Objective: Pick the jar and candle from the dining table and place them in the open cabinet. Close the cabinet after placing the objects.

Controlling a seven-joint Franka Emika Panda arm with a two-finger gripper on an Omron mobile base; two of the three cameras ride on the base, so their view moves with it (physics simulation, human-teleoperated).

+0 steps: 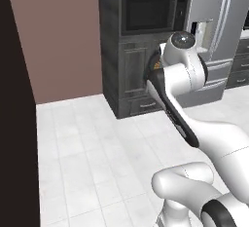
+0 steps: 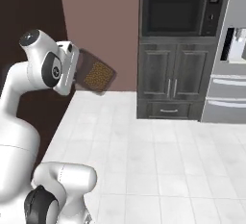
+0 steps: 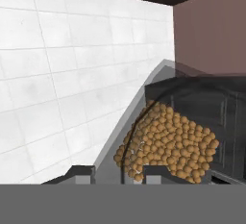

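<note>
your gripper (image 3: 117, 170) clamps the jar (image 2: 97, 76), tilted in mid-air above the white tile floor (image 2: 158, 160), tan-brown grains heaped inside.

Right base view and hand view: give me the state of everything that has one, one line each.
Gripper: shut on the jar, carried in the air above the floor.
Jar: held, tipped on its side, tan-brown contents inside.
Microwave: door shut.
Lower cabinet doors: both shut.
Drawer below them: shut.
Fridge: shut, as far as it shows.
</note>
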